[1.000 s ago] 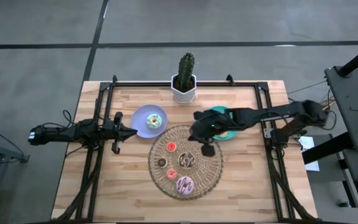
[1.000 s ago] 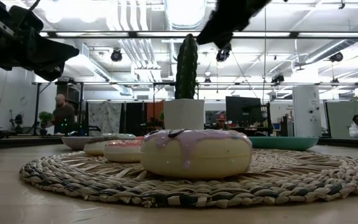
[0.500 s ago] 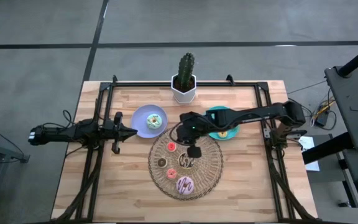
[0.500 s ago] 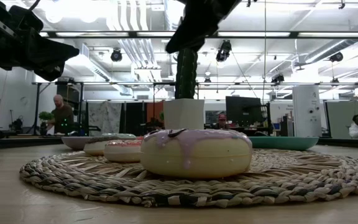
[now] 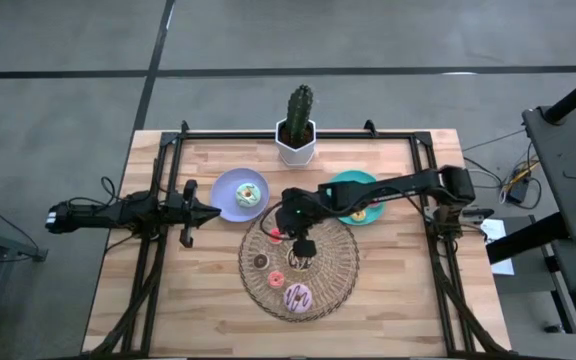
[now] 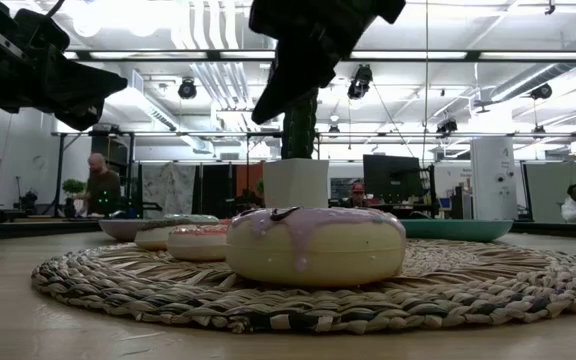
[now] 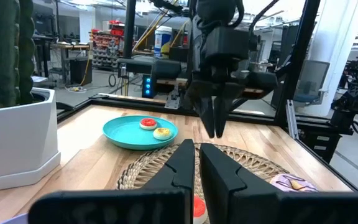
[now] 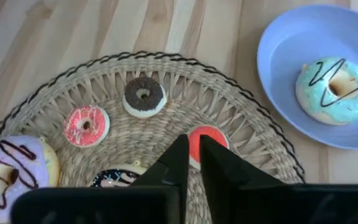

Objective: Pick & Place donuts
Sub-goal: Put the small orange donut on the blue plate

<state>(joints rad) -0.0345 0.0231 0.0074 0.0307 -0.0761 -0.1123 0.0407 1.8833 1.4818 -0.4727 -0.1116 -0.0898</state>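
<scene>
Right gripper (image 8: 193, 152) hovers over the red donut (image 8: 205, 138) at the mat's (image 5: 340, 272) 11 o'clock, jaws nearly pressed together; spread them first, straddle the ring, descend straight; left gripper (image 5: 215, 211), pressed together, waits at 9 o'clock.

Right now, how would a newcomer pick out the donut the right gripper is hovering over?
Find the round woven wicker mat in the middle of the wooden table. On its edge nearest the lavender plate lies a tiny red-iced ring donut, directly under the right gripper. Its neighbours are dark brown and speckled pink; only this one is plain red.
</scene>
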